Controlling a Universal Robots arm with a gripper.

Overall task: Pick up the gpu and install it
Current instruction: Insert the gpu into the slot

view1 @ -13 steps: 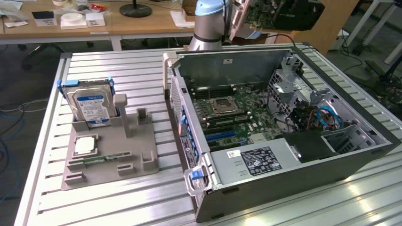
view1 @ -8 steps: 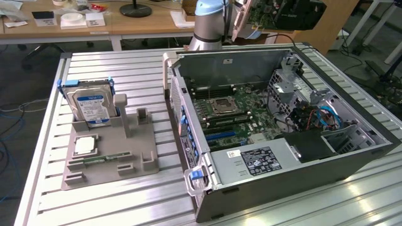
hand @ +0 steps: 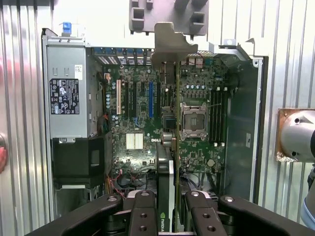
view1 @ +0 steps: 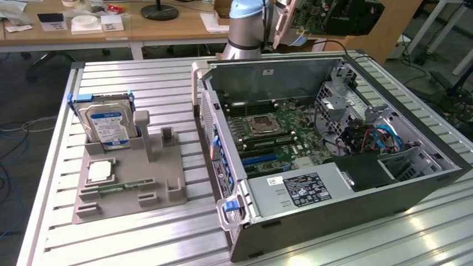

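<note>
The gpu (view1: 333, 16) hangs in the air above the far side of the open computer case (view1: 273, 83), beside the arm (view1: 244, 27). In the wrist view my gripper (hand: 167, 209) is shut on the gpu (hand: 167, 167), which I see edge-on between the black fingers (hand: 142, 214). Its greyish metal bracket (hand: 172, 46) points away from the camera. The card is high over the motherboard (hand: 142, 113), roughly in line with the expansion slots, among them a blue slot (hand: 151, 98). It touches nothing in the case.
A grey fixture tray (view1: 159, 183) at the exterior view's left holds a hard drive (view1: 109, 124), a green memory stick (view1: 122, 187) and a square chip (view1: 99, 170). The case holds a power supply (view1: 307, 188) and a drive cage (view1: 347, 94). Desks stand behind.
</note>
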